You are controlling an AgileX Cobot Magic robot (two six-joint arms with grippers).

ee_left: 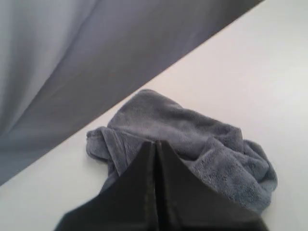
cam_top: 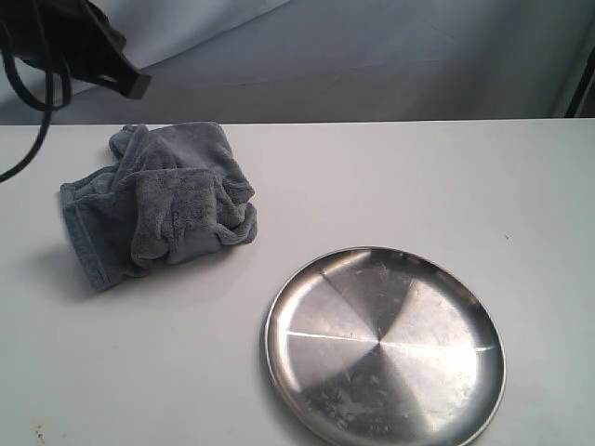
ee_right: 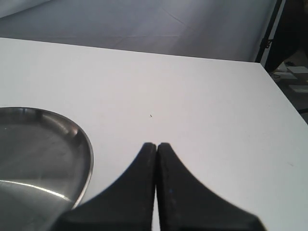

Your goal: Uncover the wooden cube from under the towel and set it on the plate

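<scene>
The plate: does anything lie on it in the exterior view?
No, the plate shows only bare, scuffed metal, and the towel lies apart from it.

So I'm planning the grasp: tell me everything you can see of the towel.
The towel is plush dark grey fleece with a hemmed edge, crumpled into a lumpy heap on the white table, left of the plate. The shut left gripper hangs above it, seemingly apart. Nothing under it shows.
</scene>
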